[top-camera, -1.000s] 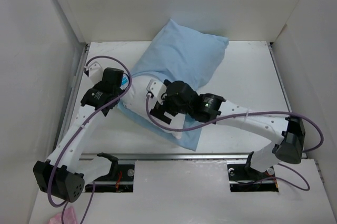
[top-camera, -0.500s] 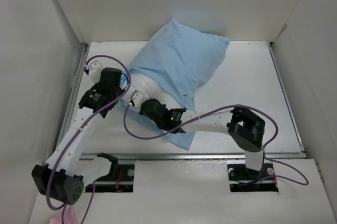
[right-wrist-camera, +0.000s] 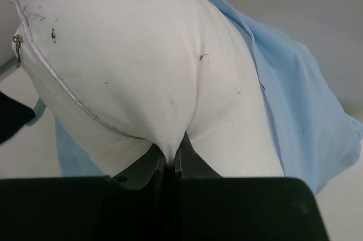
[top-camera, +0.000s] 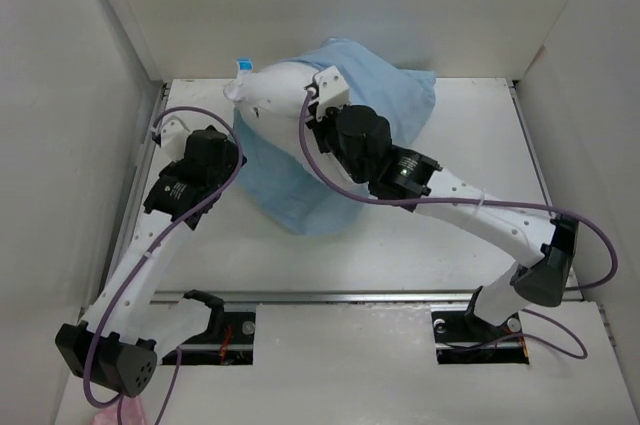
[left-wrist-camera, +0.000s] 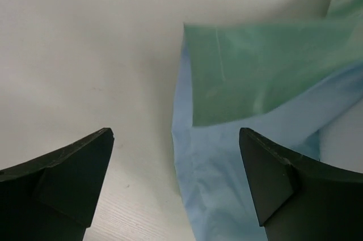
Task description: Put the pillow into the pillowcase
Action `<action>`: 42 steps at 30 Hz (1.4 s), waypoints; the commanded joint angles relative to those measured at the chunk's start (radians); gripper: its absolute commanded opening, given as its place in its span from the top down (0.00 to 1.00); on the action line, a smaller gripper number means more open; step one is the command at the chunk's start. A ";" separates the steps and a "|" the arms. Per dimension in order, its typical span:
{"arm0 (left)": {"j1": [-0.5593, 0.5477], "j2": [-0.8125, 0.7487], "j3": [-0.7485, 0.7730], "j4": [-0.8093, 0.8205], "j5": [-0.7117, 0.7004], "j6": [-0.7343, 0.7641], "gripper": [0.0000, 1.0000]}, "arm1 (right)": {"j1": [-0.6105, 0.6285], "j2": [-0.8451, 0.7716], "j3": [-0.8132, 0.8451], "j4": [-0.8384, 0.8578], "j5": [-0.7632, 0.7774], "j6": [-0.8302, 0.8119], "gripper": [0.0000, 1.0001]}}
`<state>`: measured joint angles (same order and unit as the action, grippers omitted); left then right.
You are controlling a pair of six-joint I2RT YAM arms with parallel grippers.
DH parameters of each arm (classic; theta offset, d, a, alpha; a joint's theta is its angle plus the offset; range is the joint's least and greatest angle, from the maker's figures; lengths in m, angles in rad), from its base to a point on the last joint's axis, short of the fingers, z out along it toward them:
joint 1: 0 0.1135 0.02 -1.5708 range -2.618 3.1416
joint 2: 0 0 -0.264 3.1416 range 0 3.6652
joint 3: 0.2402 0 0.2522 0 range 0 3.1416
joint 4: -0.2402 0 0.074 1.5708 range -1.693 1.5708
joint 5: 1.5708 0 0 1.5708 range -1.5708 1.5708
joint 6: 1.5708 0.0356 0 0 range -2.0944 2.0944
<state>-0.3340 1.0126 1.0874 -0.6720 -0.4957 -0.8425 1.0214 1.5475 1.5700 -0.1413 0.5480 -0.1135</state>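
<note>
The white pillow (top-camera: 272, 92) is lifted at the back left, its blue tag (top-camera: 243, 66) on top. The light-blue pillowcase (top-camera: 290, 190) hangs and drapes under and behind it. My right gripper (top-camera: 322, 105) is shut, pinching a fold of the pillow (right-wrist-camera: 142, 65) between its fingertips (right-wrist-camera: 173, 159); the pillowcase (right-wrist-camera: 295, 116) trails to the right there. My left gripper (top-camera: 232, 157) stands open just left of the pillowcase. In the left wrist view the pillowcase (left-wrist-camera: 244, 99) edge lies loose between the spread fingers (left-wrist-camera: 74, 167), touching neither.
White enclosure walls (top-camera: 110, 55) stand close on the left, back and right. A metal rail (top-camera: 330, 295) runs along the table's front edge. Purple cables (top-camera: 590, 235) loop from both arms. A pink cloth (top-camera: 120, 410) lies at the bottom left.
My right gripper shut on the pillow and carried it up and toward the back. My left gripper opened, and the pillowcase now lies loose between its fingers.
</note>
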 commanded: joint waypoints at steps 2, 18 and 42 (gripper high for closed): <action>-0.043 -0.090 -0.130 0.147 0.104 -0.001 0.20 | -0.006 0.049 0.149 -0.035 0.020 0.072 1.00; -0.233 0.204 -0.314 0.824 0.281 0.007 0.27 | -0.047 0.180 0.441 -0.222 -0.083 0.259 1.00; -0.267 0.487 -0.391 1.368 0.126 -0.207 0.10 | -0.057 0.158 0.581 -0.264 -0.171 0.351 1.00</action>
<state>-0.5846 1.4864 0.6857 0.5262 -0.3664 -1.0576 0.9516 1.7828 2.0579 -0.5301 0.4286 0.1848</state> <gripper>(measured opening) 0.900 0.068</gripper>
